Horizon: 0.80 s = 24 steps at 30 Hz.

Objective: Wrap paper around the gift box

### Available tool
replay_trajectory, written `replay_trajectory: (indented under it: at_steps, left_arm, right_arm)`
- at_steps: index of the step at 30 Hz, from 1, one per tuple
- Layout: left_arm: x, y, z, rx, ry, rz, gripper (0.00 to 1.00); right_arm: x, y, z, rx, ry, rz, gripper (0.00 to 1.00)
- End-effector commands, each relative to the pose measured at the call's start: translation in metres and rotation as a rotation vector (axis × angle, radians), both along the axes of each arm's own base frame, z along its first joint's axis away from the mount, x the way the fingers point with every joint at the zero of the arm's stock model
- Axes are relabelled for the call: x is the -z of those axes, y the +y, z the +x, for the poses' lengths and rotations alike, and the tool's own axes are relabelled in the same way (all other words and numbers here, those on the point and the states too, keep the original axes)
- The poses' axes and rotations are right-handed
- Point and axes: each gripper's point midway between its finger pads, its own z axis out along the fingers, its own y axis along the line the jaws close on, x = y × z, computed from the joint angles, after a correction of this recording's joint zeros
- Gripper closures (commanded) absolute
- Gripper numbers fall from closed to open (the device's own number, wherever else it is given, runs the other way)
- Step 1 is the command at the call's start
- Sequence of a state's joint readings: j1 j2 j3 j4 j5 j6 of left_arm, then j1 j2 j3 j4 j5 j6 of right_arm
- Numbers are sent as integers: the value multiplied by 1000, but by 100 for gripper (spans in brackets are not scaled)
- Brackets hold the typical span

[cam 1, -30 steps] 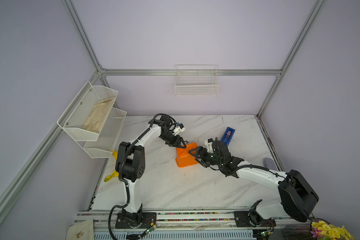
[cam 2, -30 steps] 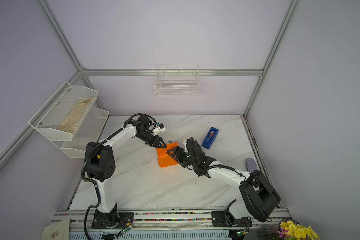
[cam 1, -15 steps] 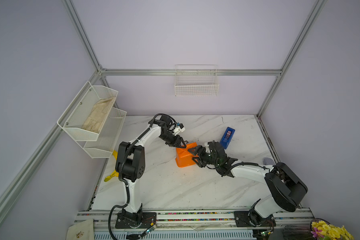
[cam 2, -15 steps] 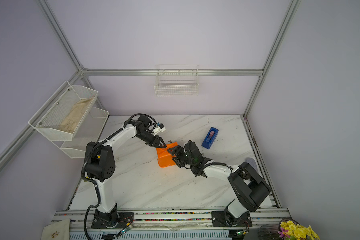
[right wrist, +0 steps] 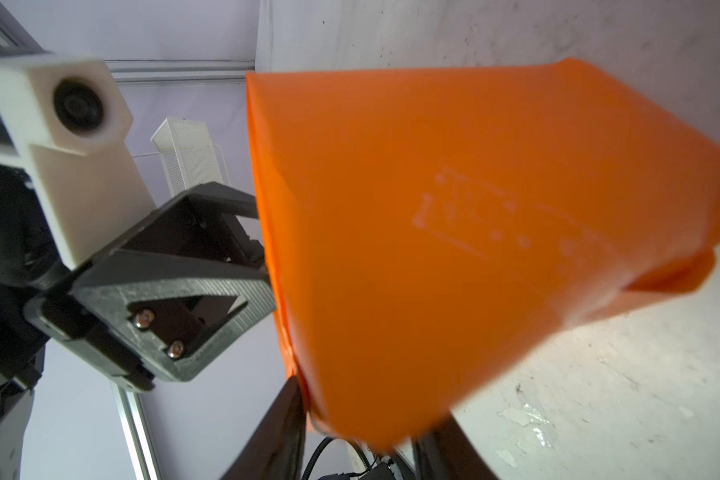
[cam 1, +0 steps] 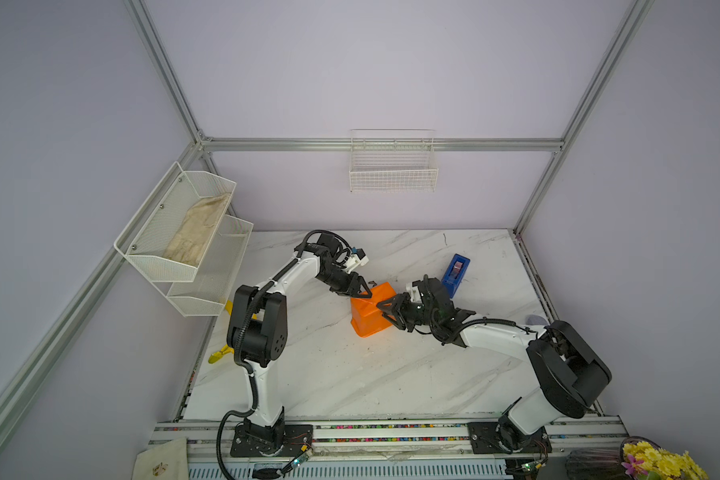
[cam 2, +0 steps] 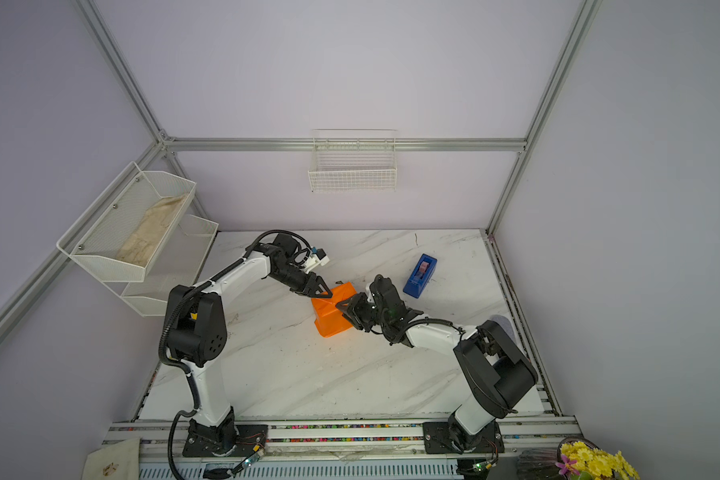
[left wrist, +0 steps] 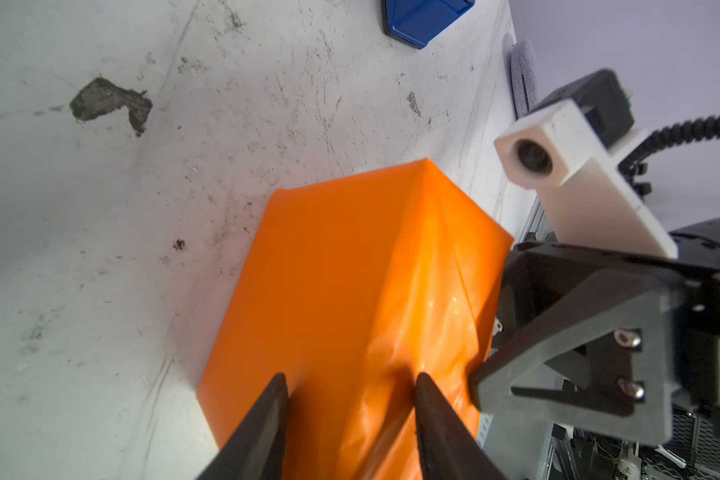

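The paper, bright orange, is folded into a boxy parcel lying on the white marble worktop, about midway between its left and right edges and nearer the rear edge than the front. The gift box itself is out of sight. The parcel's long axis runs from rear to front, leaning slightly toward the left edge as it comes forward; the narrower end points to the rear.

Lavender walls framed in aluminium rails enclose the worktop. A wire basket hangs on the rear wall, and a two-tier mesh shelf on the left wall holds a beige cloth. A blue tape dispenser stands toward the rear right corner.

The left gripper stands part open over the parcel's rear end. The right gripper straddles the parcel's right side; the blurred wrist view leaves it unclear whether it grips.
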State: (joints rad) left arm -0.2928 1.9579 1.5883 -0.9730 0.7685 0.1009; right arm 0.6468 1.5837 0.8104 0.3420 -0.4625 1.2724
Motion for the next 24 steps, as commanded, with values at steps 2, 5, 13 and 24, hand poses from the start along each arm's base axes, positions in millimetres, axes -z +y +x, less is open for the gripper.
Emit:
replay_trajectory:
  at_steps: [2, 5, 13, 24]
  left_arm:
    - [14, 3, -32, -36, 139, 14, 53]
    - [9, 0, -36, -76, 152, -21, 53]
    - [15, -11, -49, -135, 193, -15, 53]
    - [31, -6, -46, -220, 229, 38, 54]
  right_arm:
    - [33, -31, 9, -27, 31, -163, 61]
    - [38, -35, 13, -74, 30, -190, 64]
    - [31, -42, 33, -123, -17, -250, 65]
    - [-18, -46, 37, -182, -202, -279, 29]
